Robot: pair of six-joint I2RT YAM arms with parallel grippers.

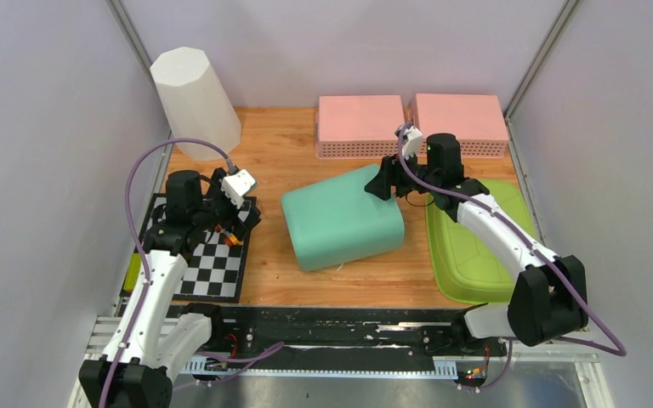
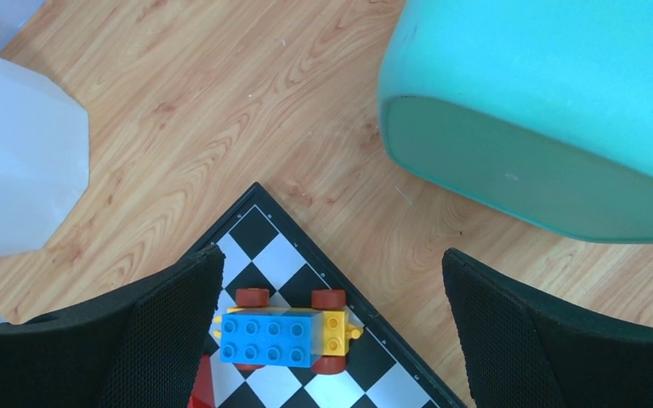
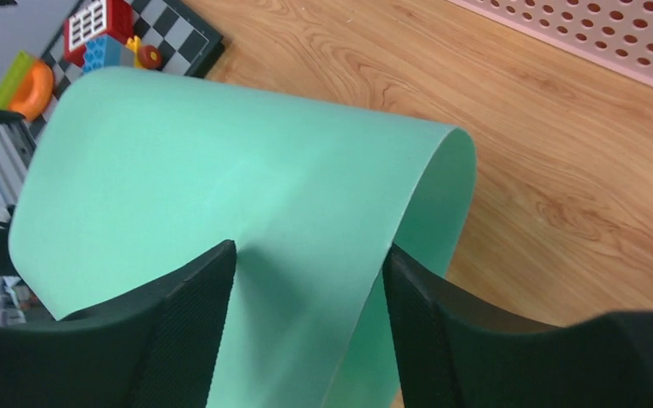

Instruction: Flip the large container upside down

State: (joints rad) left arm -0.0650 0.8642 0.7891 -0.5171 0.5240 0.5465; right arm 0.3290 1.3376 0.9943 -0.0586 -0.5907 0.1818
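Observation:
The large teal container (image 1: pixel 343 217) lies on its side in the middle of the wooden table, its smooth base facing left. It also shows in the left wrist view (image 2: pixel 544 102) and the right wrist view (image 3: pixel 221 170). My right gripper (image 1: pixel 383 185) is open at the container's far right corner. In its wrist view (image 3: pixel 306 255) one finger is over the top face and the other at the open mouth, with the rim between them. My left gripper (image 1: pixel 242 223) is open and empty above the chessboard, left of the container, as its wrist view (image 2: pixel 332 263) shows.
A black-and-white chessboard (image 1: pixel 212 263) lies at the left with a blue and yellow brick car (image 2: pixel 289 331) on it. A white faceted bin (image 1: pixel 194 102) stands at the back left. Two pink baskets (image 1: pixel 361 126) (image 1: pixel 461 123) sit at the back. A lime-green lid (image 1: pixel 476 242) lies at the right.

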